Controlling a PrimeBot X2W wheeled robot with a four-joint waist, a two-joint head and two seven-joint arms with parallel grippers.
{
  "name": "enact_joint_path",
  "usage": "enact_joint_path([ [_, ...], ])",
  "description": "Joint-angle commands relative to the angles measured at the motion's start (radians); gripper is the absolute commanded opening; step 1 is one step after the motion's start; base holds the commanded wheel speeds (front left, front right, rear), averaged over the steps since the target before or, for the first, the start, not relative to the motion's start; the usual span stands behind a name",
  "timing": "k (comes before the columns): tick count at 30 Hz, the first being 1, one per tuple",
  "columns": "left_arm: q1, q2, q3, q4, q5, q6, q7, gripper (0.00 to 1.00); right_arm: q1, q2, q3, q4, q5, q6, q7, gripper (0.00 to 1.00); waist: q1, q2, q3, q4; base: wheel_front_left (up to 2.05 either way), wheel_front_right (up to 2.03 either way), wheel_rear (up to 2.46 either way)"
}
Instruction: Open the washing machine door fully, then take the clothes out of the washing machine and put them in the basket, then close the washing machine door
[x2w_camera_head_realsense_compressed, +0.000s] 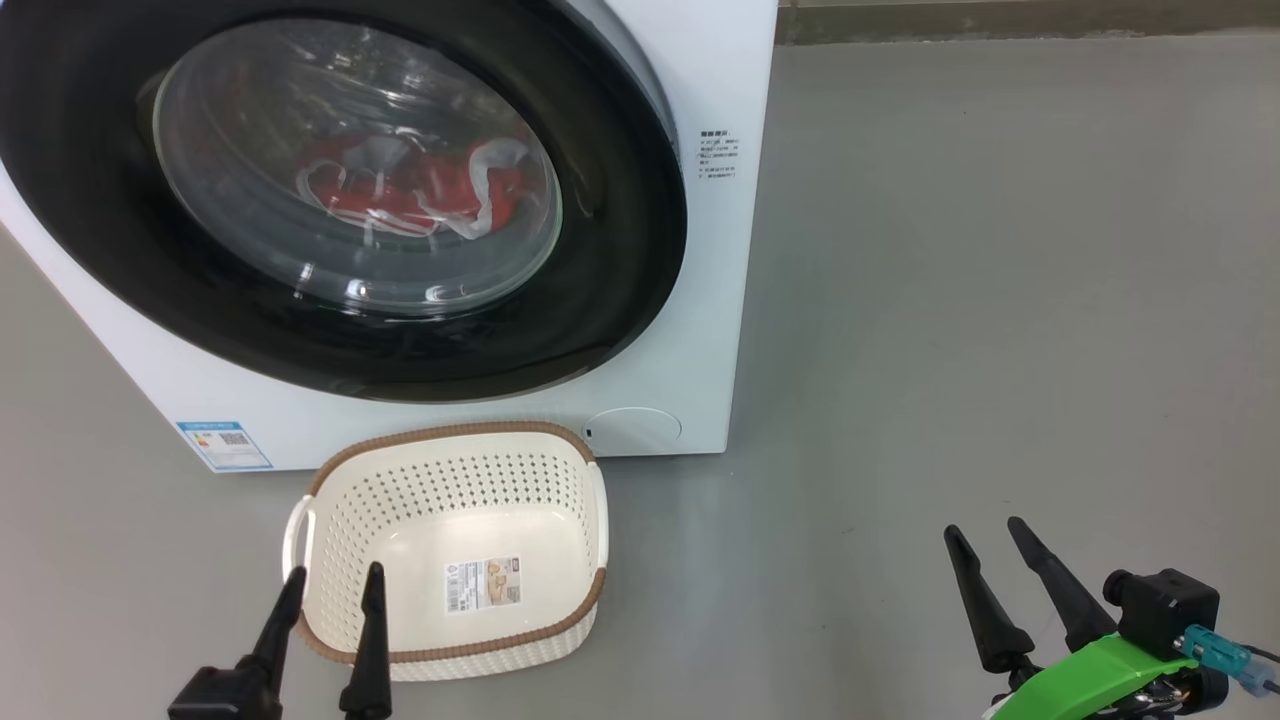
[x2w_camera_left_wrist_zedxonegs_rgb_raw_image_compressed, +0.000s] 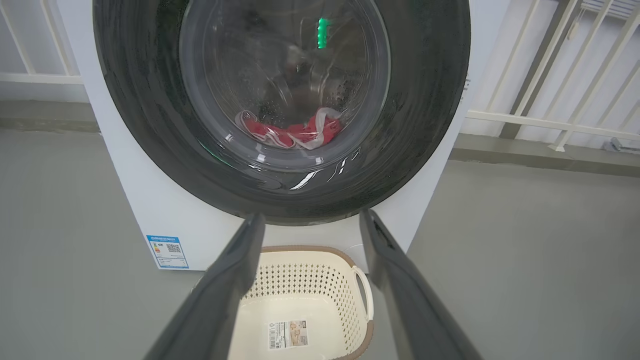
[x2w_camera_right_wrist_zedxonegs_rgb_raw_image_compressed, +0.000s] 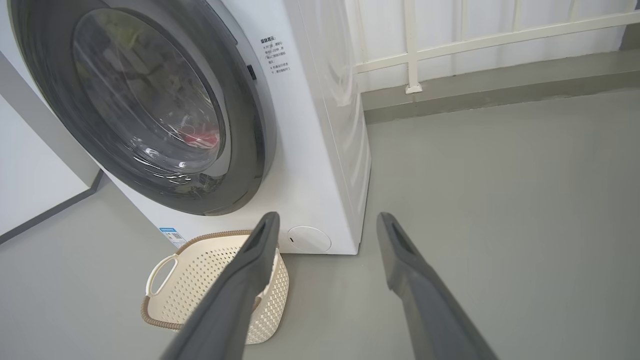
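Observation:
The white washing machine (x2w_camera_head_realsense_compressed: 700, 300) fills the upper left of the head view, its round black-rimmed door (x2w_camera_head_realsense_compressed: 620, 250) resting against the front. Behind the glass window lie the red clothes (x2w_camera_head_realsense_compressed: 400, 190) with white trim, also seen in the left wrist view (x2w_camera_left_wrist_zedxonegs_rgb_raw_image_compressed: 295, 132). The cream basket (x2w_camera_head_realsense_compressed: 450, 545) stands on the floor just in front of the machine, with only a paper label inside. My left gripper (x2w_camera_head_realsense_compressed: 335, 575) hangs open over the basket's near left rim. My right gripper (x2w_camera_head_realsense_compressed: 985, 535) is open over bare floor to the right, holding nothing.
Grey floor (x2w_camera_head_realsense_compressed: 1000, 300) stretches to the right of the machine. A white railing (x2w_camera_right_wrist_zedxonegs_rgb_raw_image_compressed: 410, 50) and a low kerb run behind it. A blue label (x2w_camera_head_realsense_compressed: 225, 445) and a round white flap (x2w_camera_head_realsense_compressed: 635, 430) sit low on the machine front.

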Motion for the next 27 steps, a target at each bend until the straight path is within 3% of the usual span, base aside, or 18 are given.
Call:
enact_joint_path([
  [1, -0.013, 0.016, 0.022, -0.033, 0.042, 0.012, -0.02, 1.0, 0.005, -0.021, 0.021, -0.029, -0.039, -0.001, -0.02, 1.0, 0.0, -0.0001, 0.001, 0.0, 0.0, 0.0, 0.0],
  [14, -0.009, 0.019, 0.024, -0.037, 0.154, 0.014, -0.056, 1.0, 0.021, -0.024, -0.008, -0.042, -0.164, -0.001, -0.056, 1.0, 0.0, -0.0001, 0.012, 0.001, 0.0, 0.0, 0.0],
  [27, -0.019, 0.019, 0.036, -0.021, 0.129, 0.007, -0.056, 1.0, 0.03, -0.006, -0.042, -0.053, -0.165, -0.001, -0.056, 1.0, 0.0, -0.0001, 0.025, -0.003, 0.0, 0.0, 0.0],
])
